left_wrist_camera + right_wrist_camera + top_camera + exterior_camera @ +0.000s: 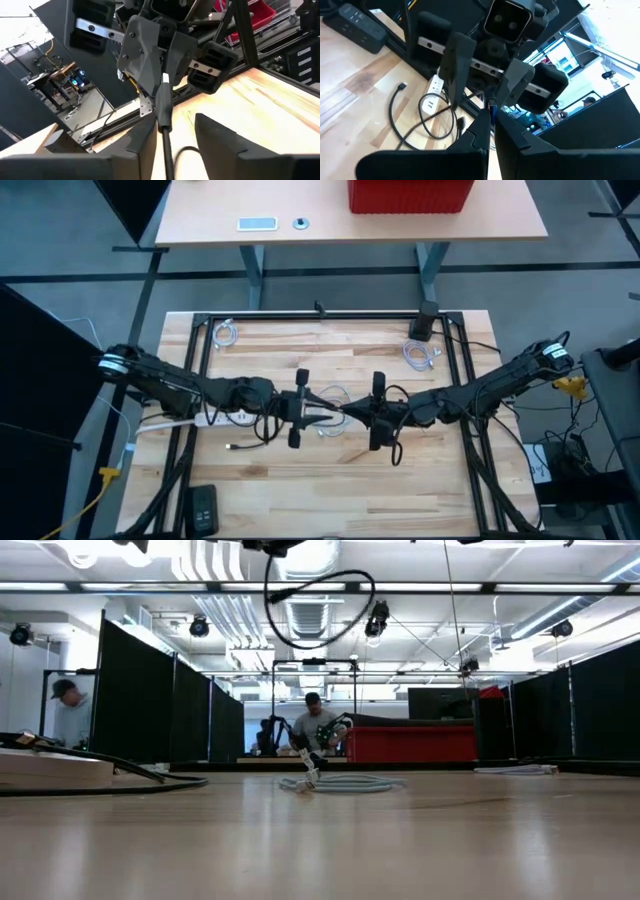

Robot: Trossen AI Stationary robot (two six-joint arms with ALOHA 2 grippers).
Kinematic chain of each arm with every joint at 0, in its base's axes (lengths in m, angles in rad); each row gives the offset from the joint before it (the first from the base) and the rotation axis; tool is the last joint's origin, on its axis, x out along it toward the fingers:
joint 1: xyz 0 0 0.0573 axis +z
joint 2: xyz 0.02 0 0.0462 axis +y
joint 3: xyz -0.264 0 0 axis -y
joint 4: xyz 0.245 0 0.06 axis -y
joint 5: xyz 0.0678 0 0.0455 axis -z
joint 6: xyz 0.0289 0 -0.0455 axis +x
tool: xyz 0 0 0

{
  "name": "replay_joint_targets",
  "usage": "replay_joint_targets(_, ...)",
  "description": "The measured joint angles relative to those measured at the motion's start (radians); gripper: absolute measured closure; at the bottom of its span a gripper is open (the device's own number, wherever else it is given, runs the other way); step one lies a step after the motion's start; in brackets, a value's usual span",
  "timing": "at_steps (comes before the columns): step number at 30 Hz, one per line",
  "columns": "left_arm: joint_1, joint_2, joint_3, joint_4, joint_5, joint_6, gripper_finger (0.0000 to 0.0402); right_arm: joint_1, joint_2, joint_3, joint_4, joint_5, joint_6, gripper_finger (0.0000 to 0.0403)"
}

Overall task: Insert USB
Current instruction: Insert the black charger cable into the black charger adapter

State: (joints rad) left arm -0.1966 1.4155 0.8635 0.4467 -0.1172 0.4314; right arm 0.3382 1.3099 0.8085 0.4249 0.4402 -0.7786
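Both arms meet high above the table's middle. My right gripper (pixel 350 412) (pixel 492 122) is shut on a black USB plug (pixel 164 102). The plug's black cable (pixel 320 610) hangs in a loop below the grippers, and its other end (pixel 232 447) hangs clear of the table. My left gripper (pixel 320 416) (pixel 172 125) faces the right one, open. Its fingers stand on either side of the plug's cable end. A white power strip (pixel 185 420) lies flat at the table's left. My right gripper pinches the plug's pale tip (pixel 165 78) between its two fingers, coming level from the table's right. The plug's black body sticks out toward my left gripper, lifted clear of the table, and its cable hangs slack. My left gripper has one finger (pixel 147 140) close beside the cable; whether it touches, I cannot tell.
A white cable (pixel 335 425) lies coiled on the table under the grippers. More white coils (pixel 228 333) (pixel 422 355) lie at the far corners, by a black block (pixel 425 325). A black power strip (pixel 203 505) lies near left. People sit beyond the table (pixel 318 730).
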Motion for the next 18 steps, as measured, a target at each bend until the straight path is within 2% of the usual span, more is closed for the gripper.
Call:
replay_joint_targets(9, -0.003, -0.008, -0.001, -0.020, -0.002, 0.010, 0.0333, 0.000, -0.001, 0.000, -0.002, -0.002, 0.010, 0.0403)
replay_joint_targets(18, -0.006, -0.021, -0.002, -0.034, -0.030, 0.031, 0.0337, 0.000, -0.001, 0.000, -0.002, 0.005, 0.022, 0.0403)
